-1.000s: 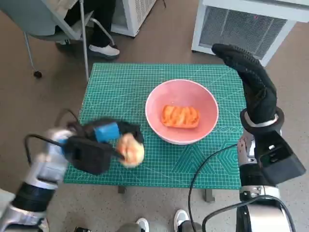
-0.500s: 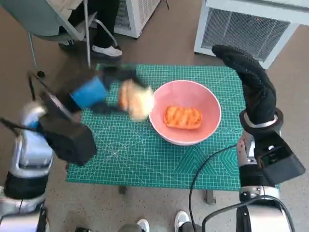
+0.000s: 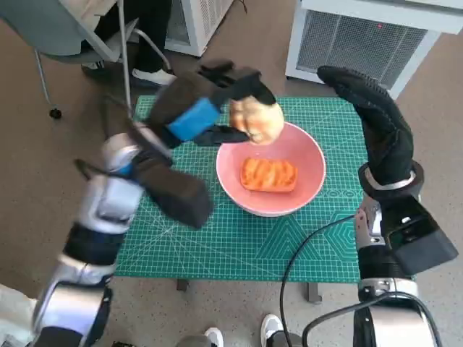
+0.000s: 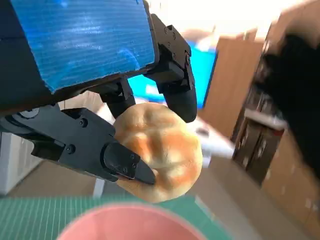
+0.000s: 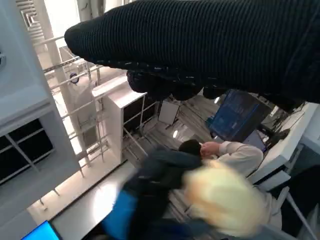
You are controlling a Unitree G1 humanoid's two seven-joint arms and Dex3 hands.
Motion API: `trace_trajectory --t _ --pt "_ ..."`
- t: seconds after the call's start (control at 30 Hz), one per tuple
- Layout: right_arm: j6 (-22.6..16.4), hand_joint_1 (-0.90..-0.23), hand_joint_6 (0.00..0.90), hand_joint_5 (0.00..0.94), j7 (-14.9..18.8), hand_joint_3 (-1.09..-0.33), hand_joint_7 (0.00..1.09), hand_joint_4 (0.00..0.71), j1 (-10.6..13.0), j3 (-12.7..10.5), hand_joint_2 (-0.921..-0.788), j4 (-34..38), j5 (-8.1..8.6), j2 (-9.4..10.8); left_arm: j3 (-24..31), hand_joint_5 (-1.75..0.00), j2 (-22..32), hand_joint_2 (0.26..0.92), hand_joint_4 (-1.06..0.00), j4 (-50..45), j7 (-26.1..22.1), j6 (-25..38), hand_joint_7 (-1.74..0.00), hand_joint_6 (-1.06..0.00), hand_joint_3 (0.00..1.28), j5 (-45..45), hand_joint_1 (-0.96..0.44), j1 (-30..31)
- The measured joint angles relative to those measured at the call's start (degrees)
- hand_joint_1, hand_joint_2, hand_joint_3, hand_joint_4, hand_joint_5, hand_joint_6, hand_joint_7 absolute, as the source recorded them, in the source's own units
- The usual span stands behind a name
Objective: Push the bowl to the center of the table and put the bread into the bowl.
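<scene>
A pink bowl (image 3: pixel 307 155) stands on the green mat, right of its middle, with an orange grilled bread piece (image 3: pixel 269 174) lying inside. My left hand (image 3: pixel 206 105) hovers over the bowl's far left rim and grips a round pale bun (image 3: pixel 256 120). In the left wrist view the bun (image 4: pixel 160 151) sits between the black fingers (image 4: pixel 117 159), just above the bowl's pink rim (image 4: pixel 125 224). My right hand (image 3: pixel 376 119) is raised at the table's right edge, fingers stretched out, holding nothing. The right wrist view shows the bun (image 5: pixel 225 200) blurred.
The green cutting mat (image 3: pixel 181 231) covers the small table. A chair (image 3: pixel 65 32) and a person's feet (image 3: pixel 152 74) are at the far left. A white ventilated unit (image 3: pixel 362 36) stands beyond the table. A person (image 5: pixel 220 150) shows in the right wrist view.
My left hand has carried the bun from the mat's near left side up and rightward, to above the bowl's far rim. The right hand has stayed put.
</scene>
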Motion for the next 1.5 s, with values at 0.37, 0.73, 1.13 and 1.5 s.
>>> trace_trajectory --t 0.37,0.73,1.13,1.5 --pt "-0.14 -0.584 0.306 0.001 -1.00 -0.786 0.06 0.284 0.24 -0.12 -0.921 -0.12 -0.46 -0.04 -4.26 -1.16 -3.41 0.921 -0.50 17.51 -2.29 -1.53 -1.41 -0.44 0.23 0.61 -0.07 -7.22" --pt "-0.16 -0.588 0.303 0.001 -2.10 -0.785 0.06 0.285 0.62 -0.16 -0.921 -0.70 -0.82 -0.26 -7.48 -0.02 -5.40 0.914 -0.17 25.79 -16.64 5.18 -0.13 -0.28 0.04 0.33 -0.23 -8.63" --pt "0.43 -0.591 0.304 0.001 -2.83 -0.783 0.06 0.285 0.62 -0.21 -0.921 -1.15 -1.69 -0.58 -2.72 -0.01 -5.12 0.919 -0.10 23.44 -12.57 -0.46 -0.05 -0.27 0.06 -4.34 -0.39 -7.44" --pt "3.14 -0.604 0.306 0.000 -2.21 -0.765 0.06 0.285 0.30 -0.40 -0.921 -1.96 0.31 -1.07 4.78 -0.03 -5.27 0.921 -0.21 24.29 1.12 -13.49 -0.07 -0.36 0.18 -9.86 -0.46 -5.50"
